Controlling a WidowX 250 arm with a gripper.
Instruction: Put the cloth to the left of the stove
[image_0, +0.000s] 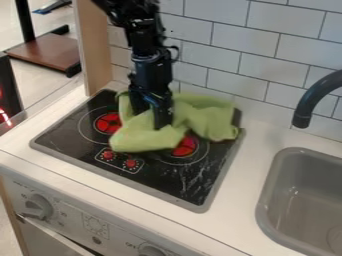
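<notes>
Green cloth (200, 116) lies rumpled across the stove's (180, 182) far half; my gripper (151, 119) points down into it, clenched or released, I cannot tell.

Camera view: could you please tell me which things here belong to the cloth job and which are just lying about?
Part of the job:
- green cloth, lying on the stove
- stove
- tool, at the cloth
- counter left of the stove

Just there:
- sink
- tap
- oven knob

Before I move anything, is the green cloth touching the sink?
Apart. In the camera view, the cloth lies over the stove, with white counter between it and the sink.
</notes>
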